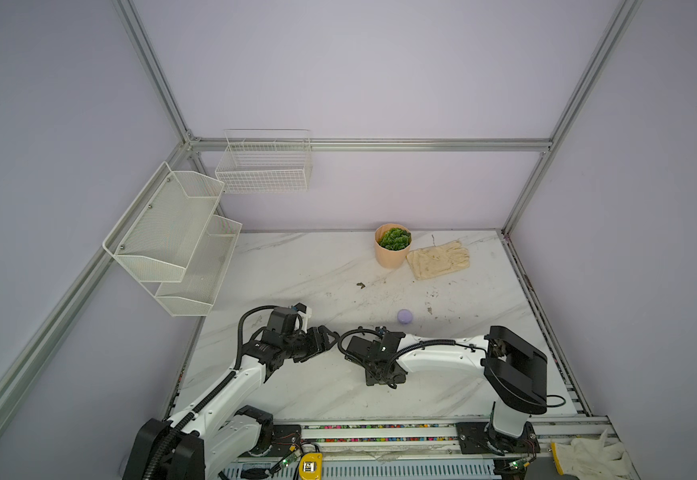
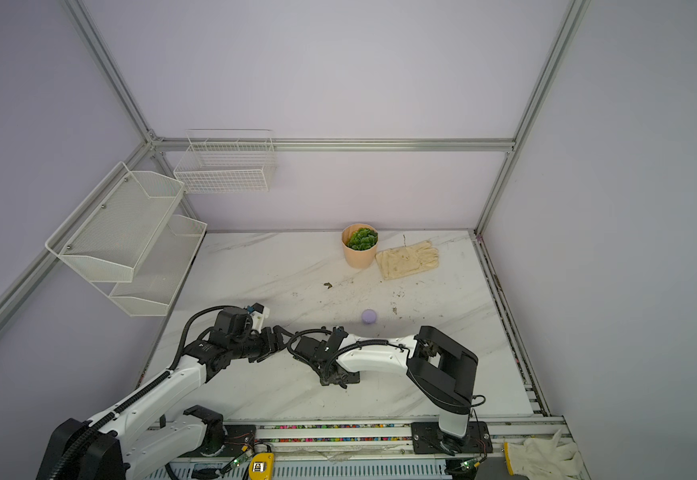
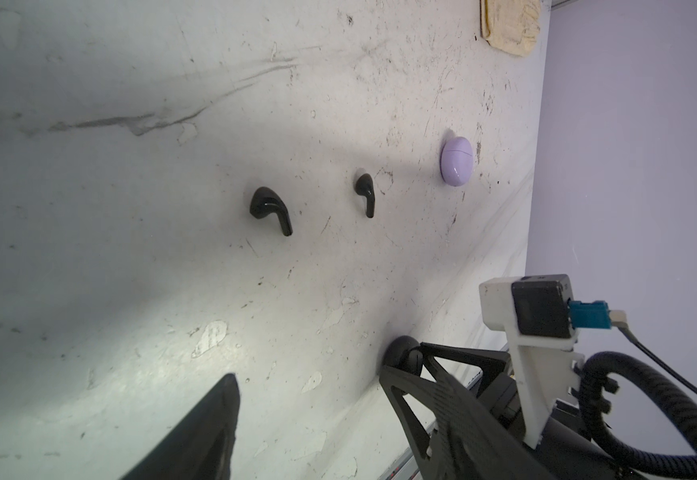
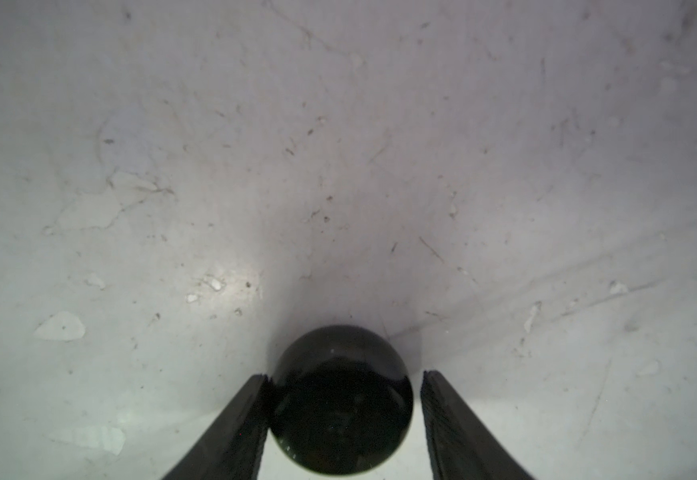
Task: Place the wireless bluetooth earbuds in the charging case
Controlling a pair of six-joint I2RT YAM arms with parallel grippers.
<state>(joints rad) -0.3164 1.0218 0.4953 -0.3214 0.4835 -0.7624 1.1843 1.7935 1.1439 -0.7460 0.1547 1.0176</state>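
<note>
1. Left gripper (image 1: 330,336) hung low over the table (image 1: 296,270). Its jaws were wide with nothing between them.
2. Ahead of it, in the left wrist view, the first black earbud (image 3: 269,210) and the second black earbud (image 3: 365,195) lay loose on the scuffed marble. They were apart from each other, with stems pointing roughly the same way. Both were tiny and glossy, a rounded head on a short stem. Neither was in a case, so by my read insertion hadn't started.
3. Right gripper (image 4: 344,374) was down at the table, straddling the black case (image 4: 340,399). One pad touched its side and a sliver of gap showed at the other, so it wasn't clamped yet. The case was a dark, shiny domed puck, and its lid looked shut.
4. Lilac case (image 1: 405,316) sat farther right and back, closed with its seam line visible, apart from both grippers. No pale earbuds showed anywhere. I couldn't tell if they were inside it.
5. What was left, as I judged it:
   - grip and open the black case
   - pick up each black bud
   - seat both buds
</note>
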